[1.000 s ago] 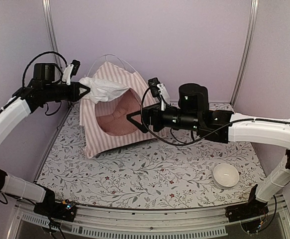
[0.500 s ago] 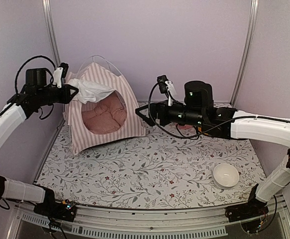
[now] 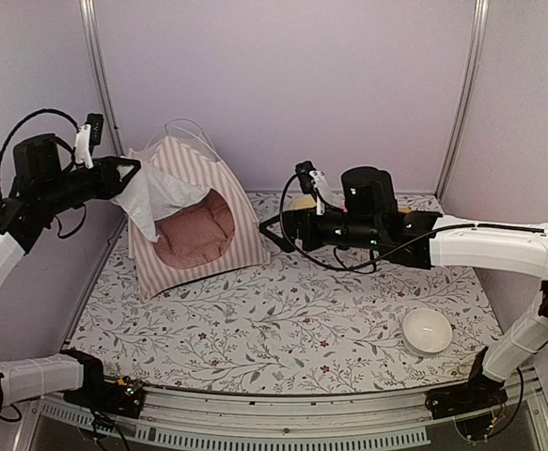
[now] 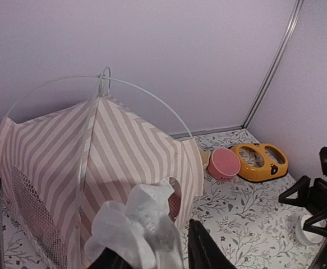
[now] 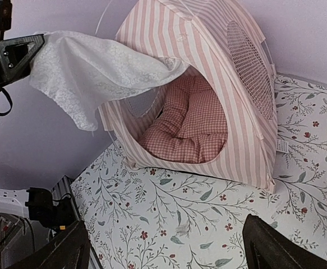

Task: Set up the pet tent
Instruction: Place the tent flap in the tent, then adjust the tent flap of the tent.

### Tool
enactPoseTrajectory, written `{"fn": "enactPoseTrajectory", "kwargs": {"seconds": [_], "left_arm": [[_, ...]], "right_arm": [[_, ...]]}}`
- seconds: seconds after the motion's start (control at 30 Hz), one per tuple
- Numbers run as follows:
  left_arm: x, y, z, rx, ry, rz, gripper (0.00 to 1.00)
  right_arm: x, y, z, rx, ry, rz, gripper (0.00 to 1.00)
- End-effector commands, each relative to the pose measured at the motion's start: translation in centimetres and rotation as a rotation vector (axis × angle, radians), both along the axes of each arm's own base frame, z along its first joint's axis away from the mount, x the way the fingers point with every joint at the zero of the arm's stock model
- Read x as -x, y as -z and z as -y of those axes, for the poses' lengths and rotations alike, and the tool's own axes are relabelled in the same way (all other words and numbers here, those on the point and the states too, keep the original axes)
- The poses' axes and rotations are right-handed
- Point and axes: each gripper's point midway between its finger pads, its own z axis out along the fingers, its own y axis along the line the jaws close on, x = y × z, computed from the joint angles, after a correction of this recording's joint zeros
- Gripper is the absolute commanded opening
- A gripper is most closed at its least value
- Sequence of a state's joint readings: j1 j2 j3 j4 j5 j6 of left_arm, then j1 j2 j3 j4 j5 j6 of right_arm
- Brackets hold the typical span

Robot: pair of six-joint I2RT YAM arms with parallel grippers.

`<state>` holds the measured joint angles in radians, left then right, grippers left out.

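Striped fabric pet tent (image 3: 245,221) stands domed; sheer white curtain (image 3: 156,195) draped over parted left gripper (image 3: 134,170); right gripper (image 3: 266,227) released, empty.

wht bowl (image 3: 427,331), pink bowl (image 4: 224,164), yel feeder (image 4: 259,161)

We look down on a desk (image 3: 283,329) covered in a floral print. The striped pet tent (image 3: 194,211) stands at its back left and a white bowl (image 3: 427,331) near the front right. A pink bowl (image 4: 224,164) sits just beside a yellow feeder (image 4: 259,161) at the back.
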<state>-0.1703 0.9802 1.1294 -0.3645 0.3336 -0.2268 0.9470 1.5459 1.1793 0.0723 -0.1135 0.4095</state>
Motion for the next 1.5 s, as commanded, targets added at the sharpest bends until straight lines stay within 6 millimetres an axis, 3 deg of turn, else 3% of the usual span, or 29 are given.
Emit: {"fn": "enactPoseTrajectory", "kwargs": {"seconds": [0.0, 0.07, 0.2, 0.27, 0.3, 0.37, 0.47, 0.6, 0.77, 0.93, 1.03, 1.13, 1.3, 1.37, 1.47], "left_arm": [[2.4, 1.6, 1.4, 0.067, 0.065, -0.083, 0.15], [3.9, 2.0, 3.2, 0.109, 0.158, -0.110, 0.12], [8.1, 2.5, 8.3, 0.155, 0.465, -0.125, 0.13], [10.4, 3.1, 10.6, 0.164, 0.623, -0.146, 0.26], [11.0, 3.4, 11.2, 0.164, 0.654, -0.159, 0.38], [11.3, 3.9, 11.5, 0.163, 0.670, -0.176, 0.52], [11.3, 3.5, 11.3, 0.161, 0.651, -0.150, 0.63], [12.7, 1.4, 11.6, 0.217, 0.729, -0.080, 0.66], [16.9, 0.0, 12.6, 0.328, 1.005, -0.081, 0.67], [16.1, 3.7, 12.4, 0.276, 0.910, -0.208, 0.79], [14.0, 8.2, 11.3, 0.186, 0.719, -0.342, 0.77], [13.0, 11.0, 10.0, 0.131, 0.576, -0.414, 0.63], [12.6, 9.2, 8.8, 0.173, 0.487, -0.319, 0.36], [13.2, 8.3, 9.2, 0.199, 0.529, -0.290, 0.28], [13.4, 7.8, 9.1, 0.218, 0.525, -0.275, 0.16]], "right_arm": [[-0.3, 0.9, -0.4, 0.004, -0.012, -0.029, 0.96], [-0.3, 1.1, -0.6, 0.008, -0.019, -0.033, 0.96], [-0.4, 1.6, -0.8, 0.018, -0.019, -0.041, 0.96], [-0.5, 1.9, -0.8, 0.021, -0.016, -0.048, 0.96], [-0.5, 1.9, -0.8, 0.022, -0.016, -0.049, 0.96], [-0.6, 2.0, -0.7, 0.025, -0.012, -0.052, 0.96], [-0.8, 2.3, -0.5, 0.034, -0.003, -0.056, 0.96], [-0.9, 2.9, -0.3, 0.043, -0.001, -0.068, 0.96], [-0.7, 3.9, -0.7, 0.055, -0.023, -0.089, 0.96], [-0.1, 5.6, -1.9, 0.049, -0.080, -0.134, 0.96], [-0.2, 6.7, -2.2, 0.063, -0.080, -0.151, 0.96], [-0.2, 7.6, -2.5, 0.077, -0.085, -0.165, 0.96], [0.5, 9.8, -3.9, 0.097, -0.123, -0.196, 0.95], [0.7, 9.8, -5.6, 0.079, -0.144, -0.189, 0.95], [1.0, 11.2, -8.3, 0.077, -0.170, -0.182, 0.94]]}}
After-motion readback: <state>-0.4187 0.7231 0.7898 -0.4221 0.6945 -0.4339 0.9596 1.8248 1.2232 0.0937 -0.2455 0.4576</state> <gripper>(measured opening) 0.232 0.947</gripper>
